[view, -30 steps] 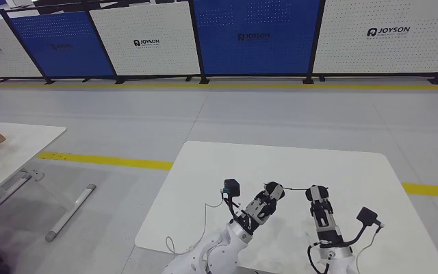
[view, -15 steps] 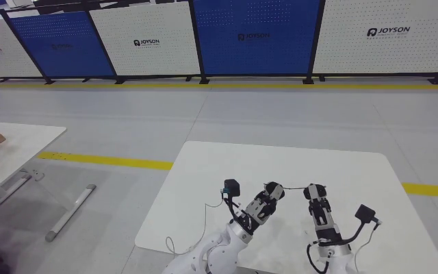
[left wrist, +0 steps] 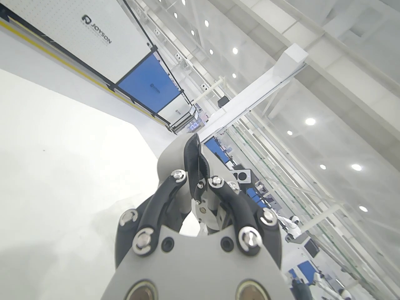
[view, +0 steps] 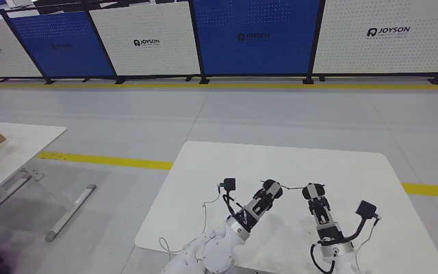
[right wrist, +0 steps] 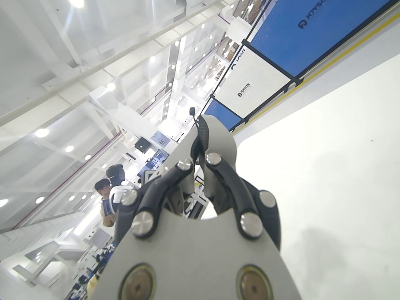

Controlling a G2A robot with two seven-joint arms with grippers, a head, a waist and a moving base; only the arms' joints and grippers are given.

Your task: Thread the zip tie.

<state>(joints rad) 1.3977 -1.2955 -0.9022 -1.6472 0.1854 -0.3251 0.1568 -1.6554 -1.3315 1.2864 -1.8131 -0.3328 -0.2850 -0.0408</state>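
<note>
A thin black zip tie (view: 291, 188) stretches in the air between my two grippers, well above the white table (view: 226, 164). My left gripper (view: 273, 185) is shut on one end of it; in the left wrist view the strap shows as a dark line (left wrist: 198, 163) between the pressed pads. My right gripper (view: 310, 190) is shut on the other end. The tie's small black head (right wrist: 192, 111) sticks out past the right fingertips (right wrist: 203, 126). The two grippers face each other a short gap apart over the table.
The table's front edge (view: 157, 245) runs just below the arms. Bare tabletop spreads behind and to both sides. A second white table (view: 27, 140) stands far left across the floor. Blue and white panels (view: 253, 38) line the back.
The left arm has turned a little at the wrist and its body has shifted left. The right gripper has edged slightly towards the left one. Both stay shut on the tie.
</note>
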